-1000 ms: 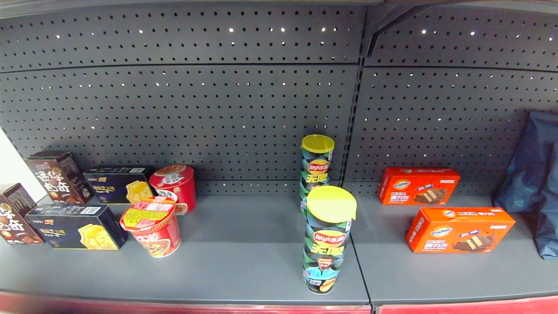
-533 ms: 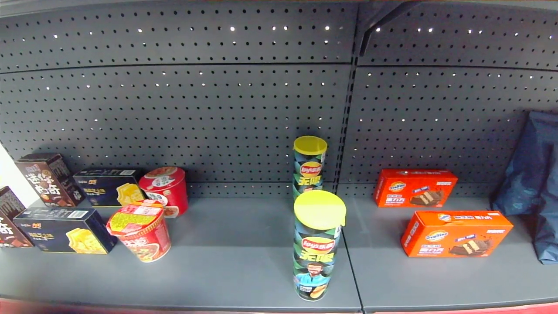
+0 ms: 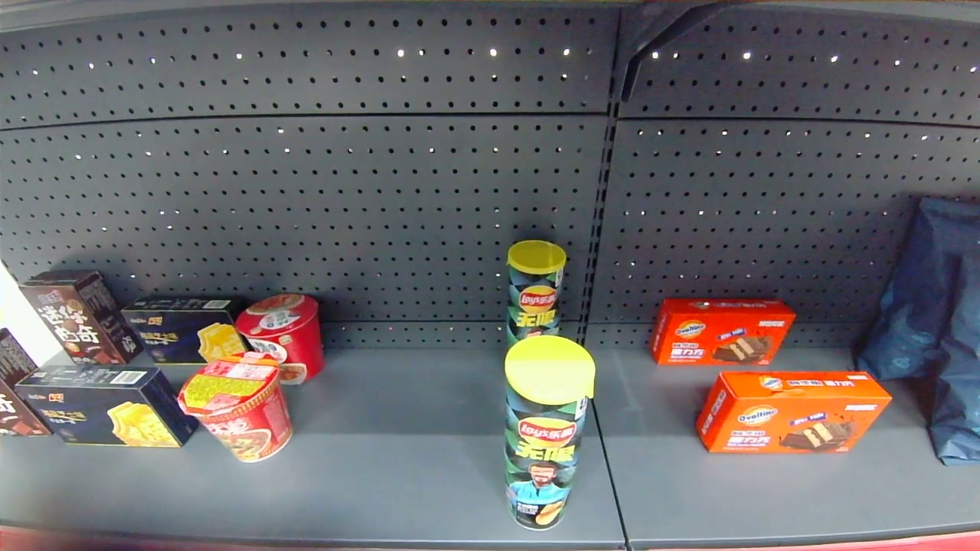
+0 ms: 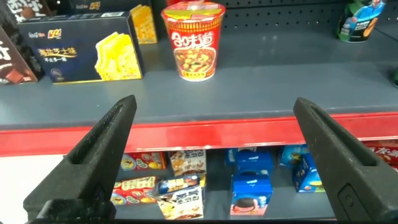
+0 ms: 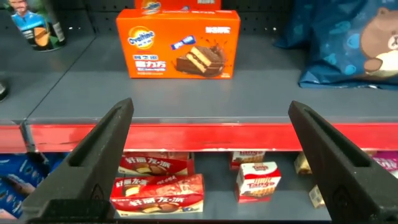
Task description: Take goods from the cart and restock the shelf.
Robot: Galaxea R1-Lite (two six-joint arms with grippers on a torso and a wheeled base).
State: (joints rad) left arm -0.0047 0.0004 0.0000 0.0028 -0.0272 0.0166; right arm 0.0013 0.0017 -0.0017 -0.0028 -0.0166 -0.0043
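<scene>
The grey shelf point(image 3: 398, 459) carries two yellow-lidded chip cans point(image 3: 547, 428), one behind the other, and two orange boxes point(image 3: 792, 409) to their right. On the left stand two red noodle cups point(image 3: 237, 405) and dark boxes point(image 3: 103, 404). My left gripper point(image 4: 214, 106) is open and empty, in front of the shelf's red edge point(image 4: 205, 134), facing a noodle cup point(image 4: 194, 40) and a dark box point(image 4: 81, 46). Open and empty as well, my right gripper point(image 5: 210, 107) faces the front orange box point(image 5: 178, 43).
A dark blue bag point(image 3: 934, 321) leans at the shelf's far right, also seen as the blue bag point(image 5: 348, 40) beside the orange box. A lower shelf point(image 4: 249, 186) below the red edge holds several small packs. Bare shelf floor lies between the noodle cups and the chip cans.
The whole head picture has shifted a little to the left, so the camera has moved. The goods on the shelf keep their places relative to each other.
</scene>
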